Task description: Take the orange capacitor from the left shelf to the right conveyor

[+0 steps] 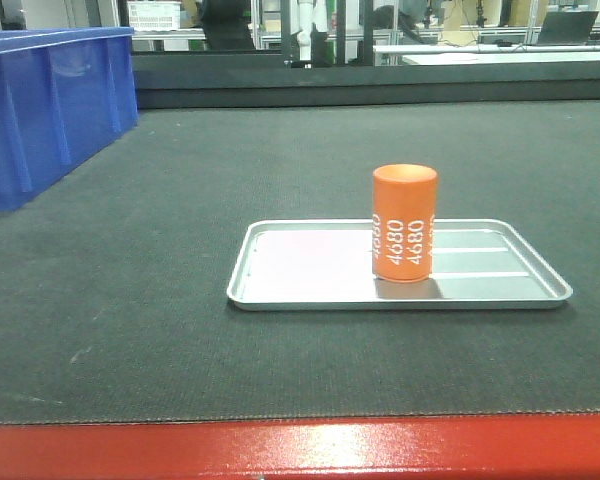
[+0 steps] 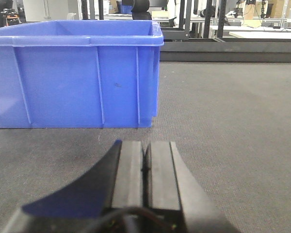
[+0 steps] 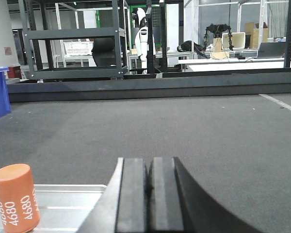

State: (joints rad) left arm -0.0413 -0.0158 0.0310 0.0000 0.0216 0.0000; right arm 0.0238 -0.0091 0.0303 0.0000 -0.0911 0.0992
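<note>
The orange capacitor point(image 1: 405, 222) stands upright in a shallow silver tray point(image 1: 310, 272) on the dark belt of the right conveyor point(image 1: 130, 300); white "4680" runs down its side. In the right wrist view the capacitor point(image 3: 14, 196) appears at the lower left, left of my right gripper point(image 3: 150, 161), which is shut with nothing in it and apart from the capacitor. My left gripper point(image 2: 146, 144) is also shut and empty, low over the belt point(image 2: 233, 121). The left shelf is out of view. Neither gripper shows in the front view.
A large blue plastic bin point(image 1: 40, 110) sits on the belt at the far left, straight ahead of the left gripper point(image 2: 72, 73). The conveyor's glossy red front edge point(image 1: 300, 450) runs along the bottom. Racks and benches stand behind the belt.
</note>
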